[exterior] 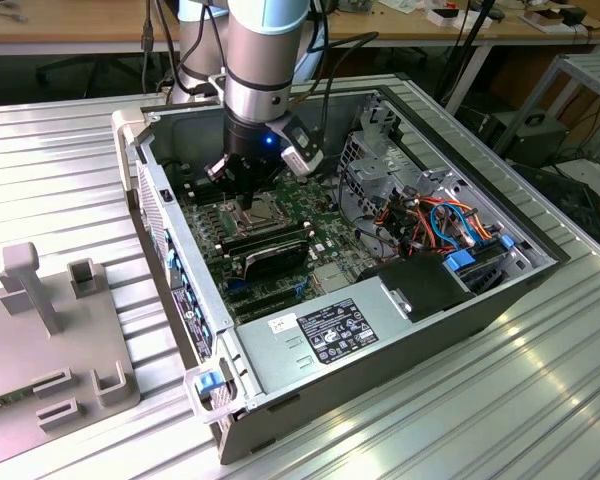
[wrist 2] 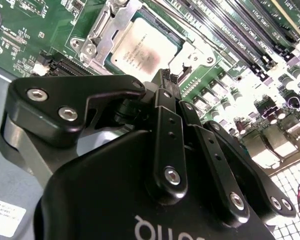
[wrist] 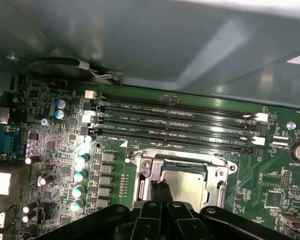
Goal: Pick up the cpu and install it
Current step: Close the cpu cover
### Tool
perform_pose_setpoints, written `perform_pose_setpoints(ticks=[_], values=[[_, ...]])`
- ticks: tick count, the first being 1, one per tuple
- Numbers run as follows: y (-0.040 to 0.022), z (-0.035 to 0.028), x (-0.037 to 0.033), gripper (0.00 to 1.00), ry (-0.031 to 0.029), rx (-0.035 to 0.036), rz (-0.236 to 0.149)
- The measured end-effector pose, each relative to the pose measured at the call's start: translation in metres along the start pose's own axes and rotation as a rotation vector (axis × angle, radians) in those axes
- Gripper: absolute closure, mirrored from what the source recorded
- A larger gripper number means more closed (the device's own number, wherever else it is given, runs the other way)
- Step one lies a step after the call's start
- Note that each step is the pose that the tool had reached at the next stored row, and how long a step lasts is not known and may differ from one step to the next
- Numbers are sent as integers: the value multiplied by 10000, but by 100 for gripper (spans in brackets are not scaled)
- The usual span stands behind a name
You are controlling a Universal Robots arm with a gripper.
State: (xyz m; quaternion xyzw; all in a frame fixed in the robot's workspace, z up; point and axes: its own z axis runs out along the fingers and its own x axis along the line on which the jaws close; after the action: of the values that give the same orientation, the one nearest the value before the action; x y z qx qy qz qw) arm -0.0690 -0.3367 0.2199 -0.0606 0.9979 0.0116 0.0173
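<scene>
The cpu (wrist 2: 145,50) is a square silver chip lying flat in the motherboard socket (wrist 2: 97,35), inside its metal frame. In the first wrist view the cpu (wrist: 190,182) shows just beyond the fingertips. My gripper (wrist 2: 169,77) hangs right over the socket's edge, its two black fingers pressed together with nothing between them. In the exterior view the gripper (exterior: 248,200) reaches down into the open computer case (exterior: 380,330), over the green motherboard (exterior: 205,215), and covers part of the socket.
Black memory slots (wrist: 175,120) run alongside the socket. Installed memory sticks (exterior: 265,245) sit close to the gripper. Orange and blue cables (exterior: 430,220) and drive cages crowd the case at the exterior view's right. A grey fixture (exterior: 50,330) stands outside at the left.
</scene>
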Motion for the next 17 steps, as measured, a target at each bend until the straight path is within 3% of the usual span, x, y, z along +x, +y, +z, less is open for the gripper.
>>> perform_pose_setpoints(ticks=[8,17], values=[[4,83,37,89,1,4,-9],[6,127,60,89,2,10,-10]])
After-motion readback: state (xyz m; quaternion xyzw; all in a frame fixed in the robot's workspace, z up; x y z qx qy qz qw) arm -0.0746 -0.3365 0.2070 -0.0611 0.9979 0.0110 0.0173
